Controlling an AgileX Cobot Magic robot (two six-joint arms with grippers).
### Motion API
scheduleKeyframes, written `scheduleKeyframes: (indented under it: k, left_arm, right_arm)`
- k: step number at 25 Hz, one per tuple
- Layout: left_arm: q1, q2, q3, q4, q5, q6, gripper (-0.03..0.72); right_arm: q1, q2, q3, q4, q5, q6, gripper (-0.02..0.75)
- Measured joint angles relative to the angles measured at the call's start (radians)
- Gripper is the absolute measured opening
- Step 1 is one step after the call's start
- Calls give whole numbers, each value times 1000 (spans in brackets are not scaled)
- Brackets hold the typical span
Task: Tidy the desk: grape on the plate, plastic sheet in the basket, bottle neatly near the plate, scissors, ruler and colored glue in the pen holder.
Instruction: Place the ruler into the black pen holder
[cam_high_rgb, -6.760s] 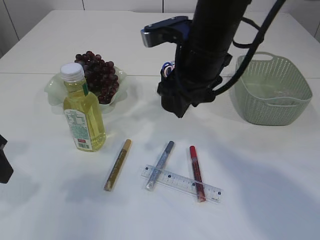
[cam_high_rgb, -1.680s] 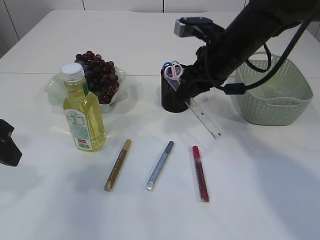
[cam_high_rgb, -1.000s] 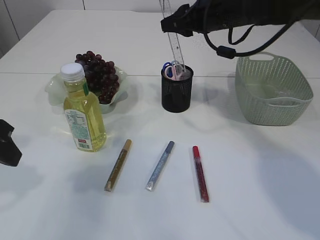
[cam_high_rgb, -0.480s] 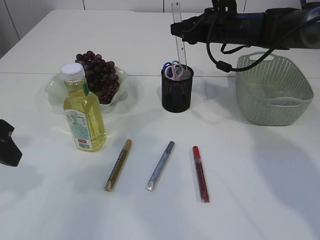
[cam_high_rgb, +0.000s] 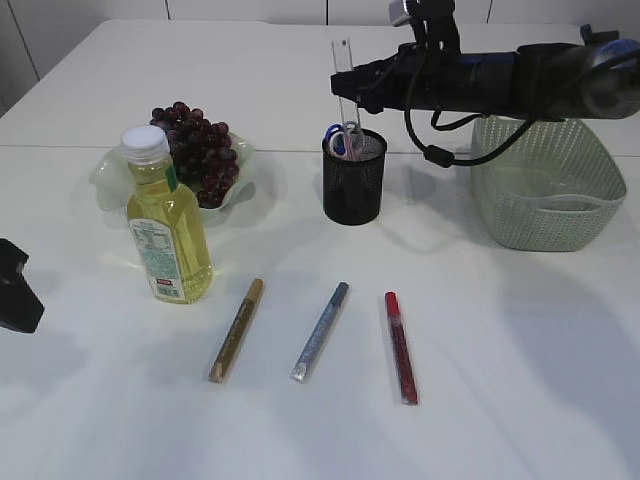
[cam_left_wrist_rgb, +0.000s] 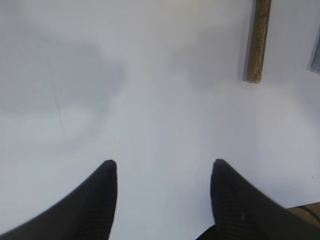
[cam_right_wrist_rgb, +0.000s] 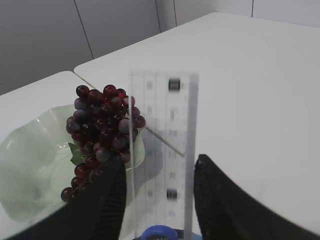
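Observation:
A clear ruler (cam_high_rgb: 343, 75) stands upright in the black mesh pen holder (cam_high_rgb: 353, 185), beside the scissors (cam_high_rgb: 340, 140). My right gripper (cam_high_rgb: 347, 84) reaches in from the right at the ruler's upper part. In the right wrist view the ruler (cam_right_wrist_rgb: 165, 150) is blurred between the open jaws (cam_right_wrist_rgb: 159, 170), with small gaps on both sides. Gold (cam_high_rgb: 236, 330), silver (cam_high_rgb: 320, 331) and red (cam_high_rgb: 400, 347) glue pens lie on the table. Grapes (cam_high_rgb: 195, 150) sit on the green plate (cam_high_rgb: 110, 175), and the oil bottle (cam_high_rgb: 167, 225) stands in front of it. My left gripper (cam_left_wrist_rgb: 162, 165) is open and empty.
The green basket (cam_high_rgb: 545, 180) stands at the right, under my right arm; I cannot make out the plastic sheet. My left gripper (cam_high_rgb: 15, 300) hangs at the table's left edge. The gold pen's end (cam_left_wrist_rgb: 259, 40) shows in the left wrist view.
The right gripper lifted the ruler off the table, swung it upright over the pen holder and lowered it. The ruler now sits deeper in the holder. The left arm shifted slightly.

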Motion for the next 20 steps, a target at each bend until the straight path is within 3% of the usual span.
scheduleKeyframes:
  k: [8, 13, 16, 20]
  left_arm:
    - [0, 0, 0, 0, 0, 0, 435]
    - [0, 0, 0, 0, 5, 0, 435]
    - [0, 0, 0, 0, 12, 0, 435]
    - [0, 0, 0, 0, 14, 0, 435]
  right_arm:
    - [0, 0, 0, 0, 17, 26, 399]
    - [0, -29, 0, -56, -76, 207, 400]
    - [0, -105, 0, -286, -125, 435, 401]
    - [-2, -240, 0, -772, -69, 925, 402]
